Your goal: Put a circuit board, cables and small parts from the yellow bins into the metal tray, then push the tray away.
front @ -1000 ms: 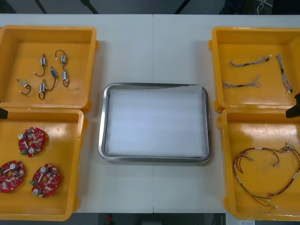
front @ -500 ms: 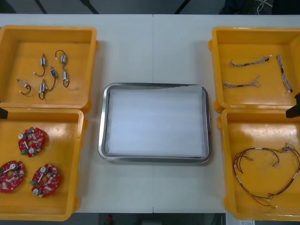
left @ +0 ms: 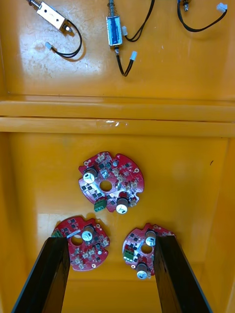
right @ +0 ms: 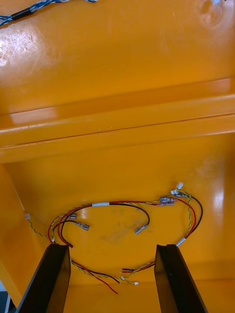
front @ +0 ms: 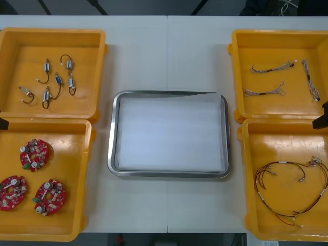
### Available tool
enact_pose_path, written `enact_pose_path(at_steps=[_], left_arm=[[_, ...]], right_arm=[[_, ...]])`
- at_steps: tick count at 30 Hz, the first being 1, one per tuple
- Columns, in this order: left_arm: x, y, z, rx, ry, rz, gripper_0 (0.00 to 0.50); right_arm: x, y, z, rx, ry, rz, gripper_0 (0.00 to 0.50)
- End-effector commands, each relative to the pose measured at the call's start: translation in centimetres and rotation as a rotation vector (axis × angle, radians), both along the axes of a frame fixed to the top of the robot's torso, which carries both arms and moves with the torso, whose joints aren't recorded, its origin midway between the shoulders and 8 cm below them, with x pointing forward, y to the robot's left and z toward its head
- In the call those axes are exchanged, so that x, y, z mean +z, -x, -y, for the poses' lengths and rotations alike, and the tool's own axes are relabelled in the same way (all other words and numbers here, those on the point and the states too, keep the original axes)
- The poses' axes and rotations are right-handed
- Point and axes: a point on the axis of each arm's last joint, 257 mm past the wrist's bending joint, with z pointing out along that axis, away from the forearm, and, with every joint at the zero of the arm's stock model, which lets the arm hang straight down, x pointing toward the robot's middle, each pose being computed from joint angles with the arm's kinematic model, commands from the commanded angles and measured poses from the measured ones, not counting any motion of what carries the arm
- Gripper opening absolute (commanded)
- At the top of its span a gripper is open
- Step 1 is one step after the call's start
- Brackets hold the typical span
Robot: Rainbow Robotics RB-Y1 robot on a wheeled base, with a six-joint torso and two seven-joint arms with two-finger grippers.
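**Both grippers wide open over the near bins**

The left gripper (left: 108, 243) hangs with its fingers spread wide, holding nothing, above the near left bin (front: 72, 169), where 3 round red circuit boards (front: 35, 155) lie flat. Small metal parts (front: 57, 79) with black leads sit in the far left bin (front: 87, 51). The right gripper (right: 111, 247) is just as wide and grips nothing, above the near right bin (front: 287, 148), which holds a loop of red, yellow and black cables (front: 289, 189). 3 twisted blue and white cables (front: 265, 92) lie in the far right bin (front: 266, 46). The metal tray (front: 110, 154), white inside, rests on the table (front: 169, 51) between the bins
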Motion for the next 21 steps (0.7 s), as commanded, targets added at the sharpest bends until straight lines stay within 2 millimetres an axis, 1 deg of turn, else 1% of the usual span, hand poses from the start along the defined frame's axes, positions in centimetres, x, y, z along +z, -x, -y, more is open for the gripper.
enact_pose_path(at_steps=[1,9,10,11,12,13,14,17,19,20,21], left_arm=[[-0.4,0.4,-0.2,0.007,-0.009,-0.007,0.500],[-0.4,0.4,-0.2,0.007,-0.009,-0.007,0.500],[-0.4,0.4,-0.2,0.007,-0.009,-0.007,0.500],[-0.4,0.4,-0.2,0.007,-0.009,-0.007,0.500],[-0.4,0.4,-0.2,0.007,-0.009,-0.007,0.500],[-0.4,0.4,-0.2,0.007,-0.009,-0.007,0.500],[-0.4,0.4,-0.2,0.007,-0.009,-0.007,0.500],[-0.4,0.4,-0.2,0.007,-0.009,-0.007,0.500],[-0.4,0.4,-0.2,0.007,-0.009,-0.007,0.500],[-1.8,1.2,0.2,0.004,0.006,-0.043,0.500],[-1.9,1.3,0.3,0.002,0.007,-0.048,0.500]], right_arm=[[0.5,0.4,1.2,0.009,0.057,-0.001,0.500],[0.5,0.4,1.2,0.009,0.057,-0.001,0.500],[-1.9,1.6,1.2,0.002,0.043,-0.069,0.500],[-2.0,1.7,1.4,0.001,0.044,-0.074,0.500],[-2.4,2.0,1.6,-0.008,0.043,-0.087,0.500],[-2.0,2.1,2.0,-0.010,0.056,-0.088,0.500],[-2.2,2.2,2.1,-0.013,0.054,-0.095,0.500],[-2.3,2.6,3.4,-0.055,0.055,-0.118,0.500],[-2.4,2.7,3.8,-0.074,0.050,-0.129,0.500],[-2.7,2.9,4.3,-0.128,0.027,-0.145,0.500],[-2.8,3.0,4.5,-0.146,0.023,-0.151,0.500]])
